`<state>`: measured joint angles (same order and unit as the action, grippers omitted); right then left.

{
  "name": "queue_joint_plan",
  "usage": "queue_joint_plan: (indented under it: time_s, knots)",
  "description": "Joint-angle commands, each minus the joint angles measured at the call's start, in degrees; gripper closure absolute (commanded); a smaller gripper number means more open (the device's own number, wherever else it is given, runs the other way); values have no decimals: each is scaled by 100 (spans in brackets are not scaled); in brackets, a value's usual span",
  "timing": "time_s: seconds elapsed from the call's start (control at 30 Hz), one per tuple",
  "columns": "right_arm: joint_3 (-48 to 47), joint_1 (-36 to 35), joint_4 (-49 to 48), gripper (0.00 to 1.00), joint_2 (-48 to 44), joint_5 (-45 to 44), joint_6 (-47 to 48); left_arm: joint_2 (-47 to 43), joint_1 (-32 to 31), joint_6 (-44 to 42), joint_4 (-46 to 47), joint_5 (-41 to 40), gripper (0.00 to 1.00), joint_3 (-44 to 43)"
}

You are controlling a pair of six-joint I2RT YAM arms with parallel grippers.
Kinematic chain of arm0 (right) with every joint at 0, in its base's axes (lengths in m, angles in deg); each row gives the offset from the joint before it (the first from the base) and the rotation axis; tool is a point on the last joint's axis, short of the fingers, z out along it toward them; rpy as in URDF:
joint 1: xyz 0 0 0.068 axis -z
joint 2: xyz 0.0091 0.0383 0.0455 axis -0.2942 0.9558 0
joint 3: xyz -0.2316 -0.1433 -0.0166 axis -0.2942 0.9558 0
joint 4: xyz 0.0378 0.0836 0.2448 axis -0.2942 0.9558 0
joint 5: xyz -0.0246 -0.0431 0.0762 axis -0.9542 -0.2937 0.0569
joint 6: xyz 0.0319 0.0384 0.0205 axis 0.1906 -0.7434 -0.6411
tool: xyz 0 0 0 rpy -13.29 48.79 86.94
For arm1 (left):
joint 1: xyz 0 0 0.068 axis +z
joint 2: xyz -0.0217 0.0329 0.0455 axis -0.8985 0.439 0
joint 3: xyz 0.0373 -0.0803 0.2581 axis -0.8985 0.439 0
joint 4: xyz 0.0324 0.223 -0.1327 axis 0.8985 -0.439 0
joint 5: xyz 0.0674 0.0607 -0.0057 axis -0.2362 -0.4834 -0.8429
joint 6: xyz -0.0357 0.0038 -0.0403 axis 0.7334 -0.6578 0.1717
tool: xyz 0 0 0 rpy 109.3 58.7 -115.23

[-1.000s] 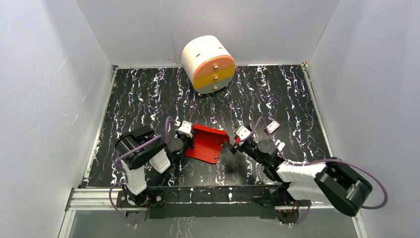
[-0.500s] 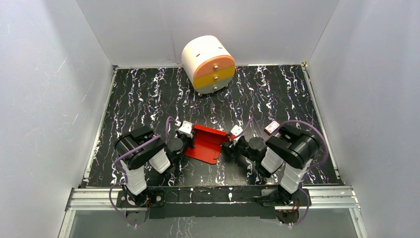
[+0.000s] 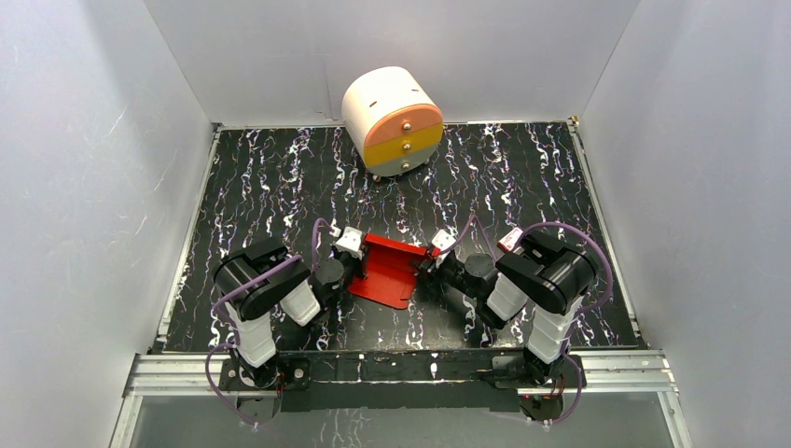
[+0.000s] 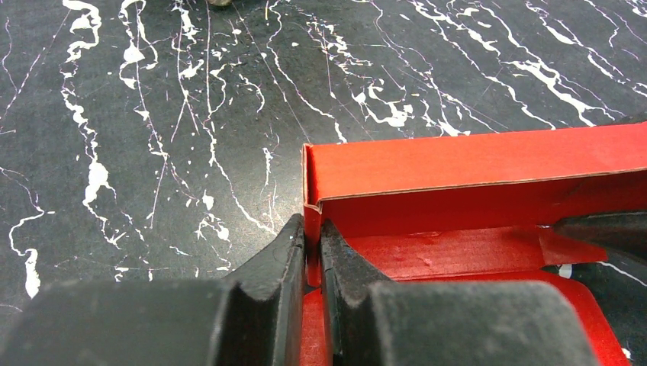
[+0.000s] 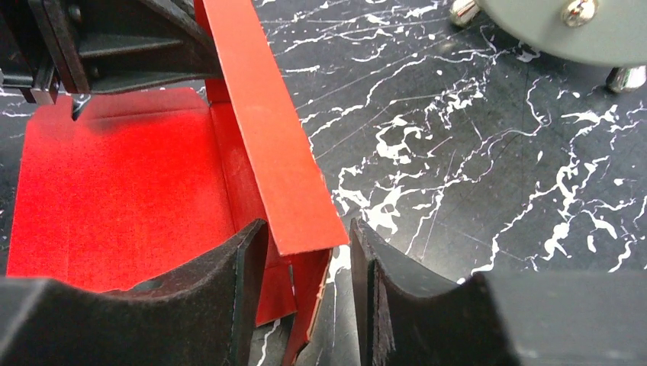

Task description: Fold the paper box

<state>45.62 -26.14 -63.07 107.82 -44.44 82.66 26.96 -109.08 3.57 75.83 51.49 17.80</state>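
Note:
The paper box [image 3: 387, 271] is bright red card, lying half-formed on the black marbled table between both arms, with its far wall [image 4: 458, 164] standing up. My left gripper [image 3: 359, 264] is shut on the box's left end, and its fingertips [image 4: 311, 229] pinch the upright corner flap. At the box's right end my right gripper [image 3: 429, 264] is open. Its jaws [image 5: 309, 236] straddle the end of the raised wall [image 5: 275, 152] and a small side flap, with a gap on each side. The box floor [image 5: 114, 183] lies flat.
A round white, orange and yellow drawer unit [image 3: 392, 119] stands at the back centre, its underside and feet showing in the right wrist view [image 5: 564, 27]. A tiny red-and-white packet [image 3: 512, 239] lies just behind the right arm. White walls enclose the table.
The right arm has swung in from the right and come down toward the box. Its gripper has moved left onto the box's right end, and its jaws have narrowed. The left gripper has held still.

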Motion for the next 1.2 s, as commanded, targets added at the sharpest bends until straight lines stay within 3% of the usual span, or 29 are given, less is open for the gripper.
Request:
queue_joint_plan:
  time_s: [0.0, 0.1, 0.23, 0.37, 0.47, 0.97, 1.03, 1.17]
  knots:
    - [-103, 16, -1734, 51, -183, 50, -18, -258, 37, -108, -14, 62, 100, -42]
    - [-143, 11, -1735, 56, -168, 162, -91, -297, 37, -95, -68, 66, 100, -42]
    - [-170, 16, -1736, 72, -137, 290, -120, -315, 47, -76, -95, -3, 100, -71]
    - [-76, -4, -1733, 87, -193, 327, -272, -375, 45, 1, -95, -389, 100, -154]
    - [1, -103, -1736, 93, -225, 197, -327, -387, 44, 86, -88, -782, 100, -244]
    - [-127, -726, -1691, 99, -229, -1193, -991, -38, -205, 250, -110, -2862, 100, -775]
    - [-181, -721, -1599, 98, -239, -1144, -1054, -19, -216, 274, -123, -2851, 100, -767]
    - [-194, -728, -1592, 94, -250, -1131, -1018, -81, -230, 404, -132, -2098, 100, -565]
